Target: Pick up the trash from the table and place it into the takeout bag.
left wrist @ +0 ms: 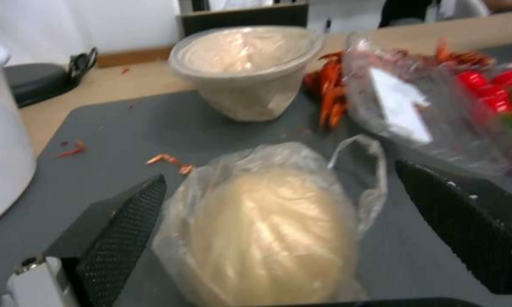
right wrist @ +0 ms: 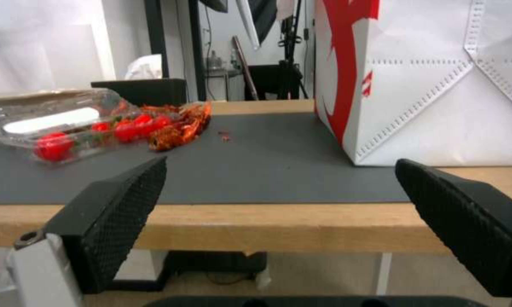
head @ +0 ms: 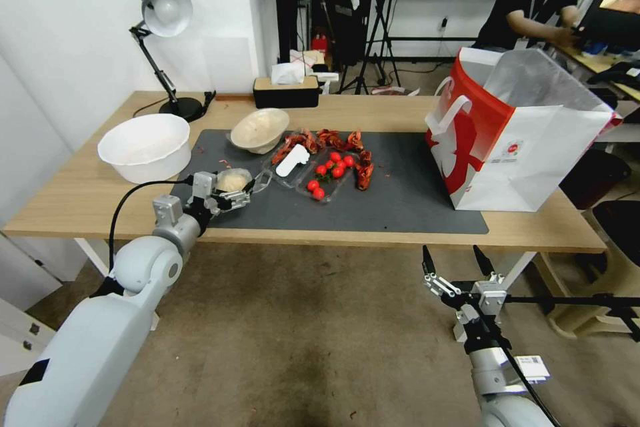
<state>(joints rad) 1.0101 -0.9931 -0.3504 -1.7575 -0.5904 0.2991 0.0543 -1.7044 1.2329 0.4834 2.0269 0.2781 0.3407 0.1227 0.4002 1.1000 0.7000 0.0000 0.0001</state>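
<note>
A clear bag with a pale lump (head: 232, 180) (left wrist: 267, 230) lies on the dark mat (head: 393, 200) near the table's (head: 80, 193) front left. My left gripper (head: 241, 195) (left wrist: 279, 200) is open around it, one finger on each side, neither pressing the bag. Behind it sits a beige bowl (head: 259, 129) (left wrist: 247, 68). A clear plastic tray of red tomatoes (head: 320, 173) (left wrist: 438, 111) (right wrist: 62, 125) lies mid-mat, with red shell scraps (head: 327, 140) around it. The takeout bag (head: 517, 130) (right wrist: 432, 81) stands open at the right. My right gripper (head: 459, 261) (right wrist: 279, 192) hangs open at the table's front edge.
A large white bowl (head: 145, 145) stands at the left, beside a black desk lamp (head: 163, 47). A black tissue box (head: 286, 91) sits at the back edge. Small red scraps (left wrist: 168, 161) dot the mat. A person sits at a desk behind the bag.
</note>
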